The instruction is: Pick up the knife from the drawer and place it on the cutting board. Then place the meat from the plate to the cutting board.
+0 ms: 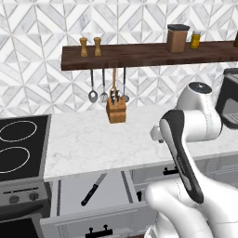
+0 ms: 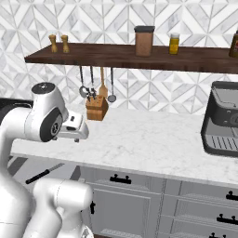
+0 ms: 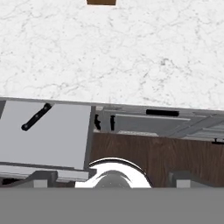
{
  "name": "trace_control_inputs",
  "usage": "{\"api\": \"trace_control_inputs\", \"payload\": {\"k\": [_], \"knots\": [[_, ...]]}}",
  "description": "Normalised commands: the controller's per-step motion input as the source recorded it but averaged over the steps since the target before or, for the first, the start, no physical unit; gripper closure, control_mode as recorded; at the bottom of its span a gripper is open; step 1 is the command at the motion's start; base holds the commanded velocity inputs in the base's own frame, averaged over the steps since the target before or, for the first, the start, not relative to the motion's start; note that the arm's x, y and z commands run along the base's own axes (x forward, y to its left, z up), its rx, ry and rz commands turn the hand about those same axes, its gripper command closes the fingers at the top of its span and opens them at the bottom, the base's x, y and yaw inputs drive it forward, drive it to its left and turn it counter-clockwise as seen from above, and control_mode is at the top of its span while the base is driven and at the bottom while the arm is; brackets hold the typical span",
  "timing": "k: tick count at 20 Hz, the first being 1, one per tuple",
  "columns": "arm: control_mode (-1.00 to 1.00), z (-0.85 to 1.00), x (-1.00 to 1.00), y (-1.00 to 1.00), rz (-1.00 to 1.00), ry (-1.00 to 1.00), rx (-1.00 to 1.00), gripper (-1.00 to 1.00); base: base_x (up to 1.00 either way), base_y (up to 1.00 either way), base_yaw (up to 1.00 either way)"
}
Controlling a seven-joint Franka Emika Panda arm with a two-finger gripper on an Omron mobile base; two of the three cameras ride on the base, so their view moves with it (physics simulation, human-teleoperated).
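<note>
Left base view looks over a wide white marble counter with a stovetop at its left end. Below the counter the drawer stands pulled open. The white arm is folded above the counter's right part, its hand turned away. A wooden knife block stands at the back wall under a dark shelf.

The knife lies flat and diagonal on the drawer floor, black handle toward the drawer front, blade toward the counter.

The gripper is well apart from the knife, and its jaws are open.

Likely risk: reaching down, the hand could strike the counter edge or drawer wall, or pinch the thin blade and let it slip.

Right base view adds a dark coffee machine on the counter's right. Hand view looks down mostly at the counter top, with the drawer at the lower left.
</note>
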Motion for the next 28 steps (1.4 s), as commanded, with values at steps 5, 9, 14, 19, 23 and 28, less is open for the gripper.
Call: {"api": "trace_control_inputs", "payload": {"k": [5, 9, 14, 19, 23, 28], "knots": [[1.00, -0.14, 0.00, -0.14, 0.03, 0.00, 0.00, -1.00, 0.00, -0.44, 0.12], [1.00, 0.00, 0.00, 0.00, 0.00, 0.00, 0.00, -1.00, 0.00, -0.35, 0.29], [1.00, 0.00, 0.00, 0.00, 0.00, 0.00, 0.00, -1.00, 0.00, -0.04, 0.42], [1.00, 0.00, 0.00, 0.00, 0.00, 0.00, 0.00, -1.00, -0.20, -0.56, 0.59], [1.00, 0.00, 0.00, 0.00, 0.00, 0.00, 0.00, -1.00, 0.00, -0.44, 0.72], [1.00, 0.00, 0.00, 0.00, 0.00, 0.00, 0.00, -1.00, 0.03, -0.37, 0.63]]}}
